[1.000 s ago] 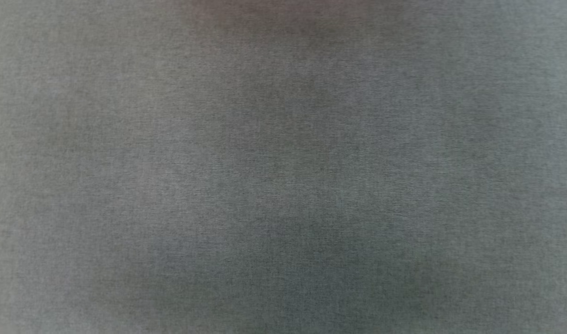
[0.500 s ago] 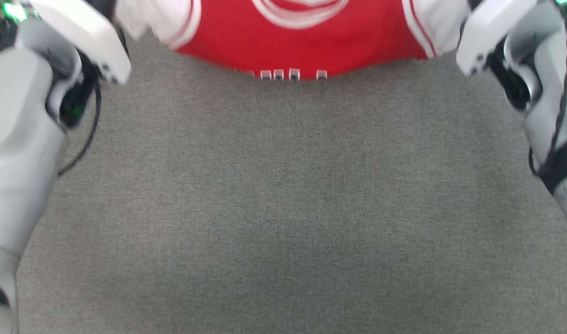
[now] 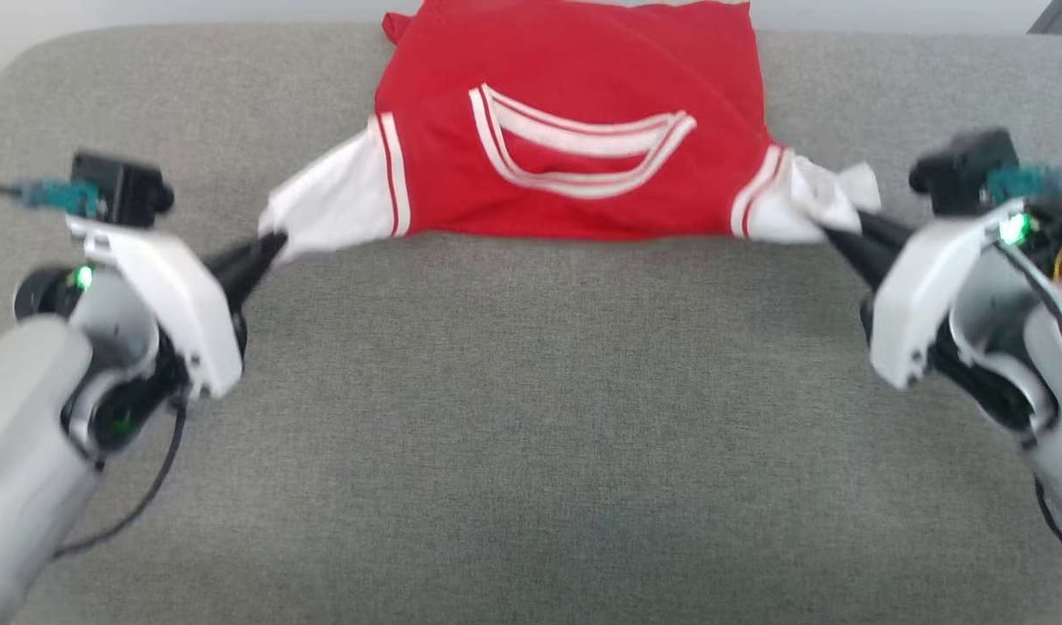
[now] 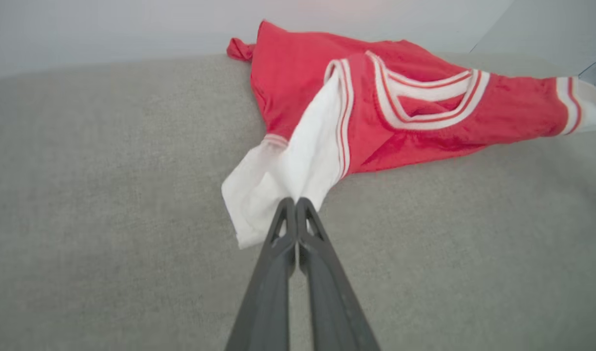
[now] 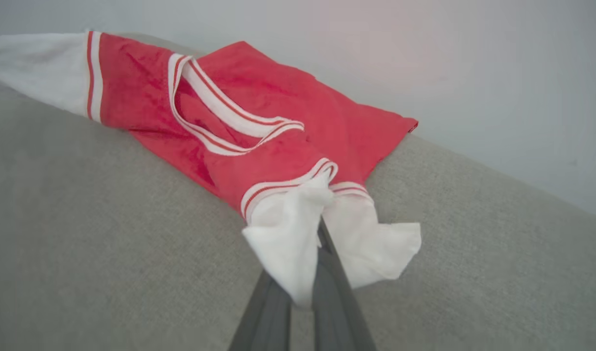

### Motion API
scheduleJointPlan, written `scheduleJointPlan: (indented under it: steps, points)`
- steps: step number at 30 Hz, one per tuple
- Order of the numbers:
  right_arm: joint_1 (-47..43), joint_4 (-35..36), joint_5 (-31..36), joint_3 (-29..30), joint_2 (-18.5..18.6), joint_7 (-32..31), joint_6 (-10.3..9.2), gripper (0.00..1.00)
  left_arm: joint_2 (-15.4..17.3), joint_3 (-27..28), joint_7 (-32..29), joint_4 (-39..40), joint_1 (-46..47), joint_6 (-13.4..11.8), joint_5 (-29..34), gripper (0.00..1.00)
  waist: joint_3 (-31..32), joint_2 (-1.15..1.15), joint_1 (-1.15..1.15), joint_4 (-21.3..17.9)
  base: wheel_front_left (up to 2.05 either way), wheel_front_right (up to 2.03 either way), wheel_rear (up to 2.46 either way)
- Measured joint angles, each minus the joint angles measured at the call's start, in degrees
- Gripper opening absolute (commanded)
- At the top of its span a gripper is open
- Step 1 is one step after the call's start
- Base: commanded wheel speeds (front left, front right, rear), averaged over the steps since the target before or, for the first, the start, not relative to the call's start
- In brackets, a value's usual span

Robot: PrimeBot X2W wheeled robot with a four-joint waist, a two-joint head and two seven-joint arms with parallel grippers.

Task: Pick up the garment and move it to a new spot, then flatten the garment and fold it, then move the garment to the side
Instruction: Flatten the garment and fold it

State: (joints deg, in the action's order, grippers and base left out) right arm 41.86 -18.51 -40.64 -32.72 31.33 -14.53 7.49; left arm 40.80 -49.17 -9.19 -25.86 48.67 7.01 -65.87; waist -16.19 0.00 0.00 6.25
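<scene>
Two grips are in place: the left pincer (image 3: 268, 246) is clenched on the white sleeve (image 3: 331, 208) nearest it, and the right pincer (image 3: 833, 233) is clenched on the other sleeve (image 3: 808, 204), with the garment (image 3: 444, 174) stretched between them. It lies at the far side of the grey fabric surface (image 3: 531, 417), neckline up and its body bunched behind. I judge this the flattening stage: relocating looks done, while smoothing, folding and moving it aside are left
</scene>
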Motion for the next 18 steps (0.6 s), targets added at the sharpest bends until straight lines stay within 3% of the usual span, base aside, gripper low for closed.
scheduleJointPlan:
  steps: [4, 10, 14, 18]
  points:
    - [-6.5, 7.9, -0.8, 0.8, 3.9, -4.3, 0.01, 0.0, 4.6, -0.8, -2.3, 7.3, -6.1, -3.2, -1.9, 0.0, 1.0, 0.0, 0.0, 0.1, 0.0, 0.0, 0.0]
    - [-16.2, 16.1, -1.6, 2.8, 8.0, -10.3, 0.0, 0.0, 10.7, -2.4, -3.4, 16.0, -14.7, -10.2, -2.5, 0.0, 2.1, 0.0, 0.0, 0.0, 0.0, 0.0, 0.0]
    - [-21.9, 19.3, -1.7, 4.2, 9.4, -14.2, 0.0, 0.0, 12.7, -4.5, -4.1, 18.2, -19.5, -14.1, -1.8, 0.0, 2.9, 0.0, 0.0, -0.2, 0.0, 0.0, 0.0]
    - [-27.4, 20.8, -2.9, 6.3, 9.3, -18.3, 0.0, 0.0, 12.6, -5.8, -4.5, 19.3, -23.5, -16.2, -2.8, 0.0, 3.4, 0.0, 0.0, -0.5, 0.0, 0.0, 0.0]
